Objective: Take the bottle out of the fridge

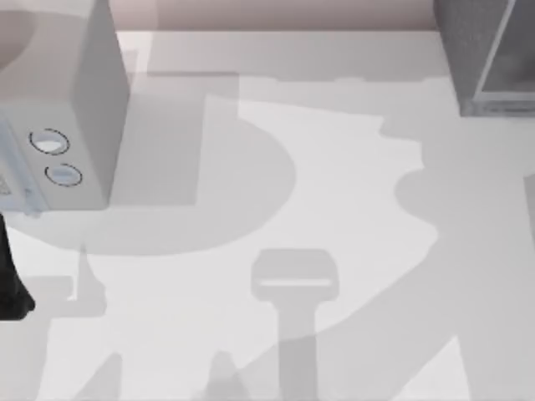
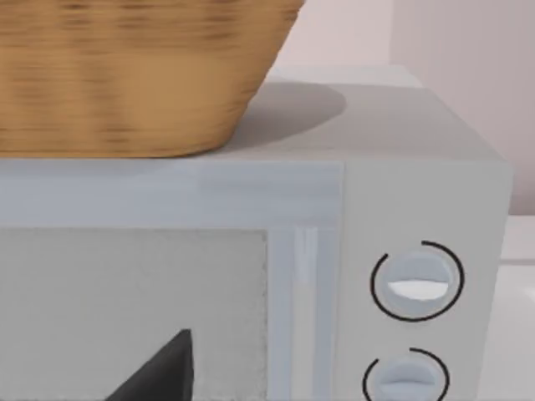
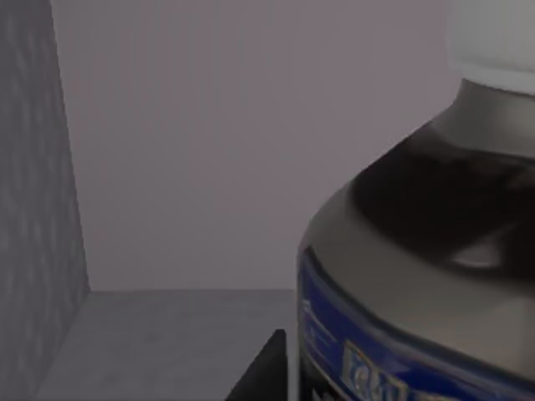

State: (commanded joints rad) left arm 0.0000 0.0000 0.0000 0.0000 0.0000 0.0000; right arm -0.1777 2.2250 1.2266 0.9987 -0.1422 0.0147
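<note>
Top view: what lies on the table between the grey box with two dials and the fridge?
Nothing but shadows: the table is bare between the grey box and the fridge.

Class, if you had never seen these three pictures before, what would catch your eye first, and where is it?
First, the bottle: in the right wrist view it looms close, dark-bodied with a white cap and blue label band, standing inside the fridge on its grey floor. Next, the woven basket in the left wrist view, sitting on top of the light grey box with two round dials. In the top view that box stands at the table's far left.
</note>
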